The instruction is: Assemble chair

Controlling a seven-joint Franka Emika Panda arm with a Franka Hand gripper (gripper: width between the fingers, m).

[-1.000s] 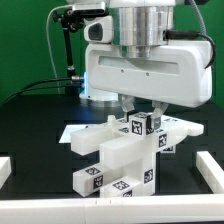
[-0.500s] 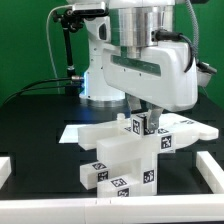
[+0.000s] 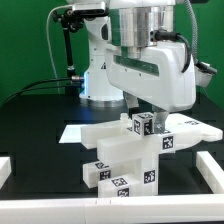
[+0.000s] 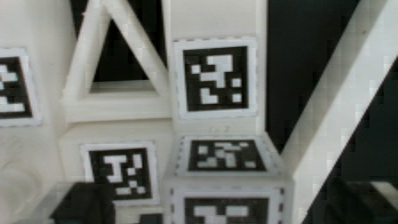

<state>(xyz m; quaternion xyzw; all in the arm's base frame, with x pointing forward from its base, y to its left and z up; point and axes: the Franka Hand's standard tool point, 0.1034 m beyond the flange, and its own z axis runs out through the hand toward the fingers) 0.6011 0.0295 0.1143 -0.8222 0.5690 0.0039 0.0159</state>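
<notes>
The chair (image 3: 122, 152) stands partly joined in the middle of the black table, a stack of white tagged panels, bars and blocks. A small tagged cube (image 3: 143, 124) sits at its top. My gripper (image 3: 143, 110) hangs straight above that cube with a finger on each side. In the wrist view the cube (image 4: 228, 195) lies between my dark fingers (image 4: 86, 205), which stand clear of its sides. The gripper (image 4: 222, 208) is open and holds nothing. White bars (image 4: 214, 70) of the chair with tags fill the rest of the wrist view.
A flat white sheet (image 3: 72, 131) lies behind the chair at the exterior view's left. Low white rails (image 3: 6, 166) (image 3: 211, 167) border the table on both sides, with another along the front (image 3: 110, 212). The arm's base (image 3: 95, 85) stands behind.
The wrist has turned and the chair has shifted slightly toward the exterior view's right. The jaws have spread away from the top cube.
</notes>
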